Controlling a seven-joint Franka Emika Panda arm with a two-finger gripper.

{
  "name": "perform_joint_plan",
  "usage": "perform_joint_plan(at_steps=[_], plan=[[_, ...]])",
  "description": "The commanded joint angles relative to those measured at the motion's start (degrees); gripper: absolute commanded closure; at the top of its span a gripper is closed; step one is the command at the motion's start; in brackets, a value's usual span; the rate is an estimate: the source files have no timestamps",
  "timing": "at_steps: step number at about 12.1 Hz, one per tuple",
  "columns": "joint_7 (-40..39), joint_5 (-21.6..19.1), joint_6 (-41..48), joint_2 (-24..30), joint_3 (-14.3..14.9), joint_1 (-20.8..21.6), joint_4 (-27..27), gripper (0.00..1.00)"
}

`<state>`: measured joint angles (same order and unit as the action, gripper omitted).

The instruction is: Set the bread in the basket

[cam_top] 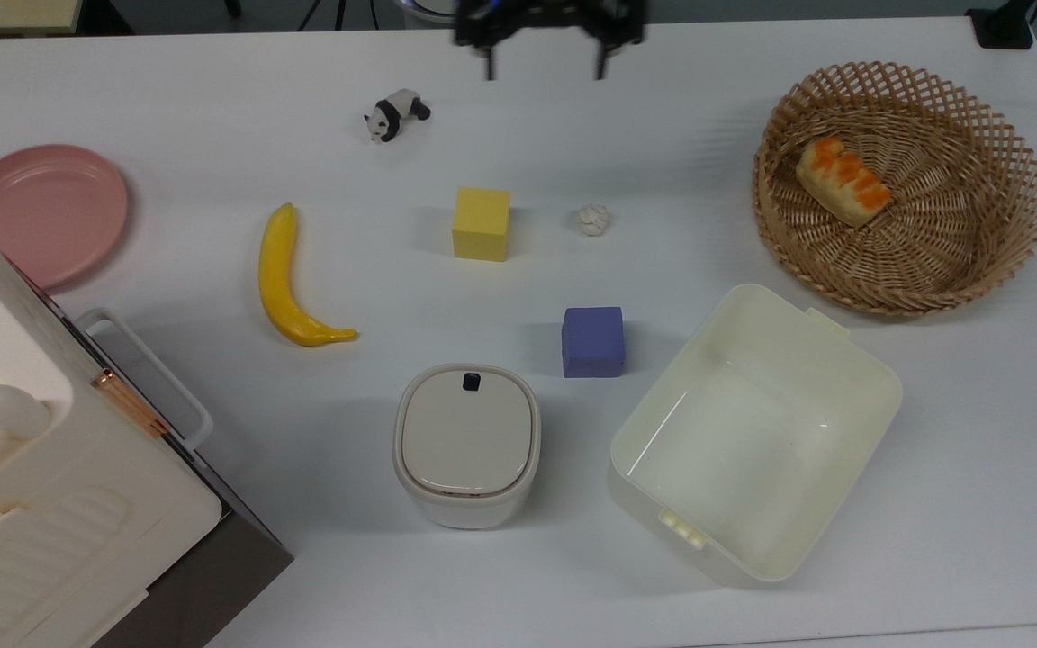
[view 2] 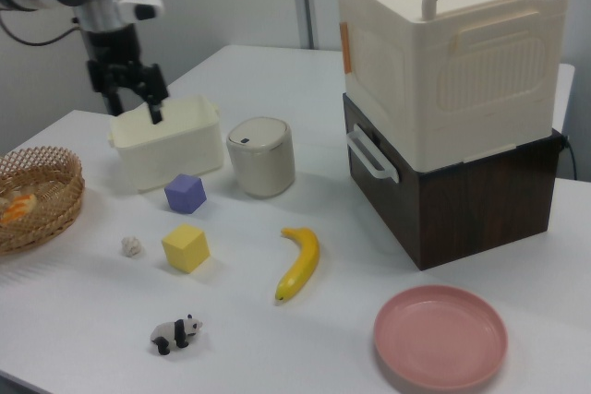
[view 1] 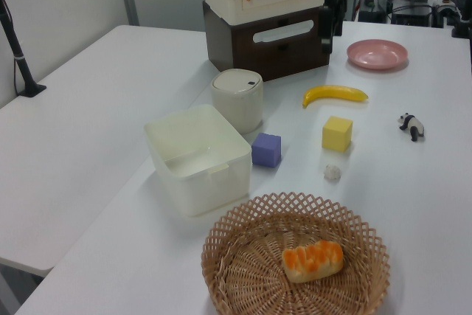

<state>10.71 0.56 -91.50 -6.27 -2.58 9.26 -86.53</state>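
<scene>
The bread (cam_top: 844,182), a small loaf with an orange-brown top, lies inside the woven wicker basket (cam_top: 897,76) at the top view's right. It also rests in the basket (view 1: 221,248) as the bread (view 1: 313,259) near the left view's bottom edge, and the bread (view 2: 18,208) lies in the basket (view 2: 46,159) at the right view's left. My gripper (cam_top: 544,70) hangs open and empty at the table's far edge in the top view, far from the basket. The gripper (view 2: 137,110) hovers high in front of the cream tub in the right view.
Yellow cube (cam_top: 482,223), small white ball (cam_top: 593,220), purple cube (cam_top: 592,341), banana (cam_top: 284,279) and toy panda (cam_top: 395,113) dot the table's middle. A cream tub (cam_top: 807,315) and lidded canister (cam_top: 467,445) stand nearer. Pink plate (cam_top: 40,211) and a large cabinet (cam_top: 32,504) occupy the top view's left.
</scene>
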Motion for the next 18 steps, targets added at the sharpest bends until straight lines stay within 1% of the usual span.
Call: perform_joint_plan(at_steps=[1, 3, 6, 18], plan=[[-5.15, -0.12, 0.36, 2.22, -0.76, -6.70, -2.06, 0.00], [-5.96, -0.21, 0.18, 2.40, -0.84, -9.60, -2.06, 0.00], [-5.26, -0.47, 0.79, 3.71, -0.84, -10.93, -2.41, 0.00], [-5.35, -0.56, -2.28, 3.54, -1.02, -11.20, -5.14, 0.00]])
